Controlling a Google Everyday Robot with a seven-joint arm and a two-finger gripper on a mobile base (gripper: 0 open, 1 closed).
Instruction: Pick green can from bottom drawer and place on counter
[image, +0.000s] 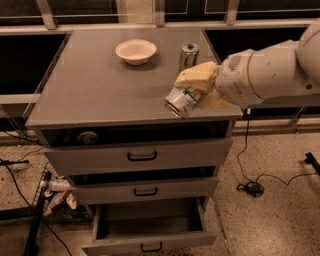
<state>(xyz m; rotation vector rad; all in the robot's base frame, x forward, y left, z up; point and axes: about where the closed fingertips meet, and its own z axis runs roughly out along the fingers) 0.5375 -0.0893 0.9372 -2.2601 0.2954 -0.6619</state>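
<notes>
The end effector holds the tilted green can over the counter edge, bottom drawer open below.

Bulky white arm (smooth, rounded segments), thin dark joint seam, pale yellow gripper over the counter's front right corner

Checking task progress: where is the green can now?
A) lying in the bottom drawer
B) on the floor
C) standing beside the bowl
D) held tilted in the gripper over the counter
D: the gripper holds the green can tilted over the counter near its front right edge; the open bottom drawer shows no can.
</notes>
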